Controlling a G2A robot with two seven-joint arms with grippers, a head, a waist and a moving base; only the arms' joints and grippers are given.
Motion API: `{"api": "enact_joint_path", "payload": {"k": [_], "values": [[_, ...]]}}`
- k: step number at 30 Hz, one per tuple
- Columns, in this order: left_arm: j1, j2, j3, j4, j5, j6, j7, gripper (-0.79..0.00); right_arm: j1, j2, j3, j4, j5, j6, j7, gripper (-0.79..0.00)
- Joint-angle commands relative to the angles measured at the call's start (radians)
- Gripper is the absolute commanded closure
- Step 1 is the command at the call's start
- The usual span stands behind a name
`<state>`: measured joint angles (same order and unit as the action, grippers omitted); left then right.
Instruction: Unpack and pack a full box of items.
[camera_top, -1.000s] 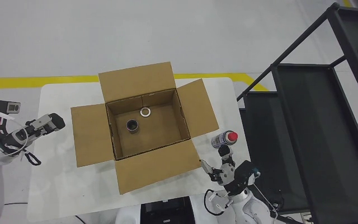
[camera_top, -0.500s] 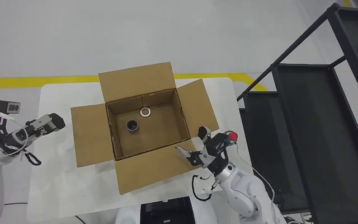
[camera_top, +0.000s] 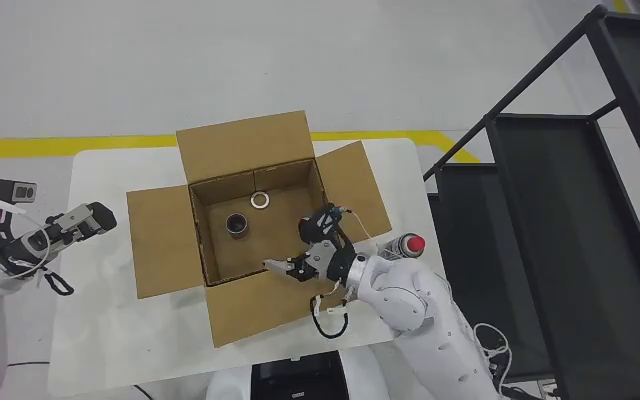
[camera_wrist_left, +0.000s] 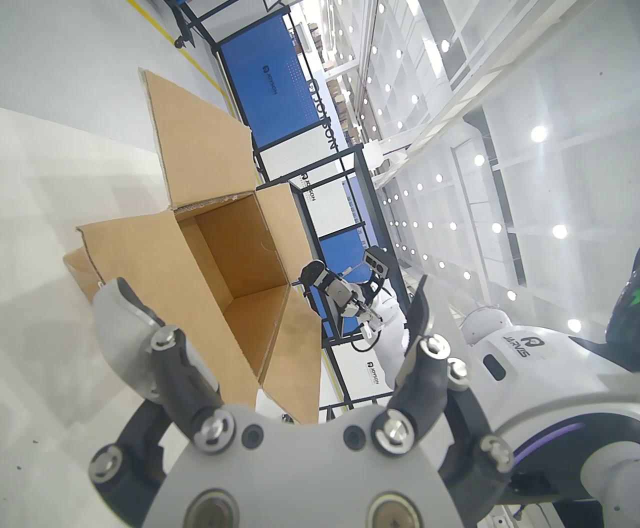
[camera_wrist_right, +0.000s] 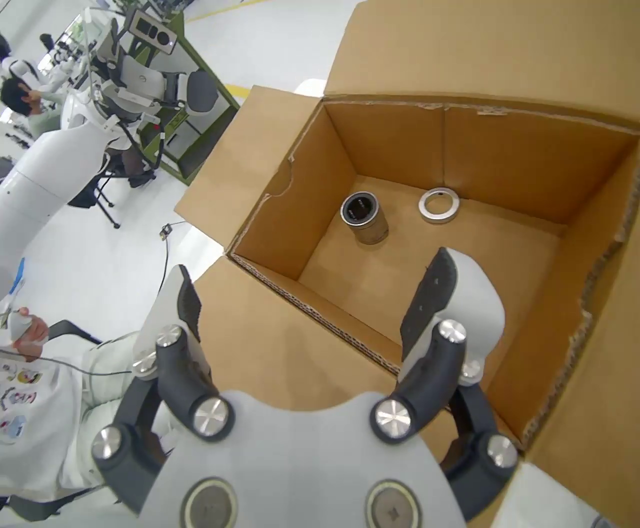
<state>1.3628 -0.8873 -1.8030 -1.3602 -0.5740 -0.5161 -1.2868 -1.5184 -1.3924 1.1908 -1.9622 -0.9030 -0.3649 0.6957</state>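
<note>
Box (camera_top: 245, 145) stands open in the middle of the table (camera_top: 110, 170), all four flaps folded out; on its floor a short dark tin (camera_wrist_right: 365, 217) stands upright, and a flat silver ring (camera_wrist_right: 439, 204) lies near it by the far wall, the two apart; a spray can (camera_top: 402, 246) with a red cap stands outside, just beside the right flap. The right hand (camera_wrist_right: 315, 280) hangs over the near edge of the box, fingers spread wide and holding nothing; the left hand (camera_wrist_left: 270, 295) waits off to the left of the box, likewise wide open and empty. The step in hand seems to be fetching the next thing out, most likely the tin, which is the nearer; to do it well the right hand should go down clear of the near wall, centre itself over the tin, and take it across its round side rather than by the rim, low enough that it cannot tip; the ring lies flat and may be harder to pinch, so one finger may have to slide under its edge.
</note>
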Motion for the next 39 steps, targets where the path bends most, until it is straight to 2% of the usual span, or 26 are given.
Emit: {"api": "enact_joint_path", "payload": {"k": [1,5,7,9,33,35,39], "values": [[0.000,0.000,0.000,0.000,0.000,0.000,0.000,-0.785,0.049,0.000,-0.022,0.022,0.012,0.001,0.055,-0.785],[0.000,0.000,0.000,0.000,0.000,0.000,0.000,-0.785,0.140,-0.002,-0.077,0.076,0.001,0.010,0.141,-0.785],[0.000,0.000,0.000,0.000,0.000,0.000,0.000,-0.785,0.175,-0.006,-0.105,0.108,0.048,0.024,0.174,-0.785],[0.000,0.000,0.000,0.000,0.000,0.000,0.000,-0.785,0.216,-0.006,-0.120,0.119,0.013,0.023,0.204,-0.785],[0.000,0.000,0.000,0.000,0.000,0.000,0.000,-0.785,0.227,-0.006,-0.117,0.126,0.008,0.029,0.194,-0.785],[0.000,0.000,0.000,0.000,0.000,0.000,0.000,-0.785,0.270,-0.007,-0.134,0.162,0.005,0.025,0.220,-0.785],[0.000,0.000,0.000,0.000,0.000,0.000,0.000,-0.785,0.398,-0.021,-0.182,0.320,0.104,0.011,0.280,-0.785]]}}
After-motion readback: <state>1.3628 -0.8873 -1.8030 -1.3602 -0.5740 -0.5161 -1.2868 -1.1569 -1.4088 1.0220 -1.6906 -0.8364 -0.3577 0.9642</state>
